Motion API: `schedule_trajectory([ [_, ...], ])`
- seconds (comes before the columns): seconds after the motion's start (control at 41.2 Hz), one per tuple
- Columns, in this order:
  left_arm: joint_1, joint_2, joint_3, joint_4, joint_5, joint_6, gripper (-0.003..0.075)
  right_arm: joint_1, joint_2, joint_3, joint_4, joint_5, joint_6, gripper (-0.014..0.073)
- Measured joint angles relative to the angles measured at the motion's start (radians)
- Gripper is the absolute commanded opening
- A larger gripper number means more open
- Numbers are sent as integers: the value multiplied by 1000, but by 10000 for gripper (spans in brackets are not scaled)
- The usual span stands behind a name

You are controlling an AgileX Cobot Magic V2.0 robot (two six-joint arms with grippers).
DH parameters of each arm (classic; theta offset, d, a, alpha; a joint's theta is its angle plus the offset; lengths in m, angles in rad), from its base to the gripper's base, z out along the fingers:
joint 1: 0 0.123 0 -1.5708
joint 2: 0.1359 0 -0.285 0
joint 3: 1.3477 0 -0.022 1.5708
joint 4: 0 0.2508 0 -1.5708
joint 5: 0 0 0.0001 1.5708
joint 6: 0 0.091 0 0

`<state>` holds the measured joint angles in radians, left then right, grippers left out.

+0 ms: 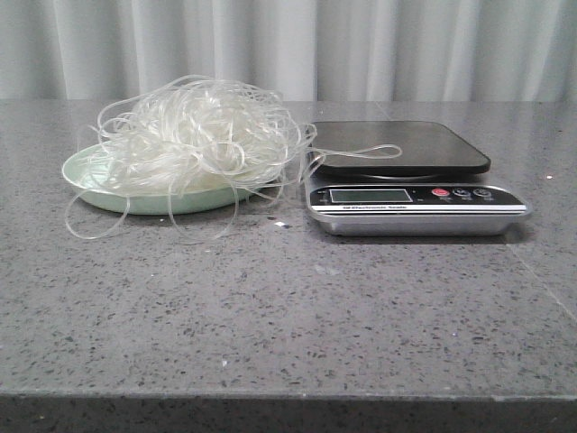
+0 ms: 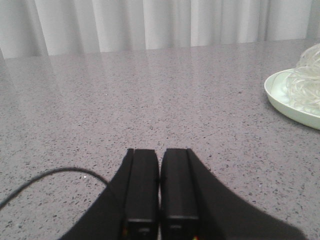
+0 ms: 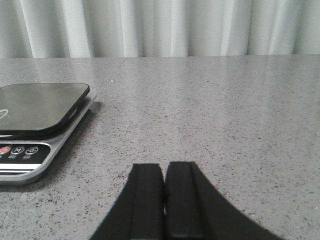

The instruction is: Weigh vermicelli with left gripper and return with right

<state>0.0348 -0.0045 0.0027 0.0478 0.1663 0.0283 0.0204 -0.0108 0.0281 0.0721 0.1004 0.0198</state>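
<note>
Front view: vermicelli (image 1: 194, 135) sits heaped on the pale green plate (image 1: 108, 194), left half of the tabletop (image 1: 288, 307) — a few strands spill over the rim onto the stone.
Scale: digital scale (image 1: 410, 176) just beside the plate, at its 3 o'clock; dark platform (image 1: 397, 144) carries no heap.
Stray loop: one thin loop of noodle (image 1: 365, 151) reaches from the heap across the platform's near edge — touching it, as far as I can tell.
Display: window (image 1: 370, 195) too small to read, no figure to report.
Left fingers: left gripper (image 2: 160, 187) seen in the left wrist view — fingers pressed together, nothing between them, low over bare tabletop; plate rim (image 2: 282, 100) at about 2 o'clock of them, well apart.
Right fingers: right gripper (image 3: 164, 197) in the right wrist view — fingers closed on nothing, over bare tabletop; the scale lies at about 10 o'clock of them, near but clear.
Progress: vermicelli lies on the plate, which is where the task wants it at the end — and equally where it lies ahead of weighing. Both arms parked and empty fits either reading.
Verdict: cannot settle from this moment whether the weigh-and-return is complete or pending — no load on the platform, nothing in either gripper.
Watch item: the trailing loop on the platform could bias a reading.
</note>
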Motion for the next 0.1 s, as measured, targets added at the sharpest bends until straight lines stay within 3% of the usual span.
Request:
schedule_trajectory([
  [0.097,0,0,0,0,0,0,137,0,0,0,0,0,0,150],
])
